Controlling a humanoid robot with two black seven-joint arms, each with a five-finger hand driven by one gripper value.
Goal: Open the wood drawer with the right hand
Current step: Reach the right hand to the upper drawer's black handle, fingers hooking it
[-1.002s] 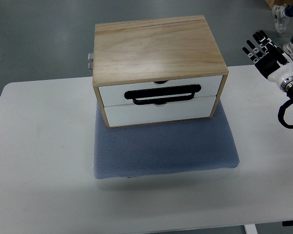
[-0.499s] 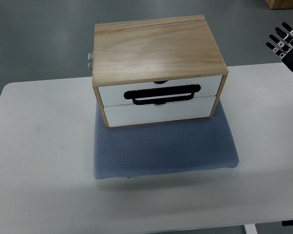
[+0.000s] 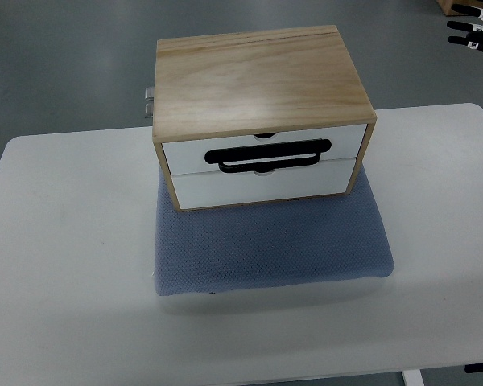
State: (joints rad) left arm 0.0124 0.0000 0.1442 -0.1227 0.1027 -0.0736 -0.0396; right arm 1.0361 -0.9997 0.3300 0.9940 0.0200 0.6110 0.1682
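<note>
Wood drawer (image 3: 262,153) shut, on blue pad (image 3: 270,241). Right hand (image 3: 475,28) at top-right edge — fingertips only; whether apart or together cannot be told.

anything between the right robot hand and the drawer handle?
No obstacle in the top view: only bare white table and grey floor separate the right robot hand, just fingertips at the top-right corner, from the black handle on the wood drawer box.

Pale wood cabinet (image 3: 262,80), smooth white drawer fronts (image 3: 264,165), glossy black handle (image 3: 270,154), dimpled blue cloth mat (image 3: 270,245).
</note>
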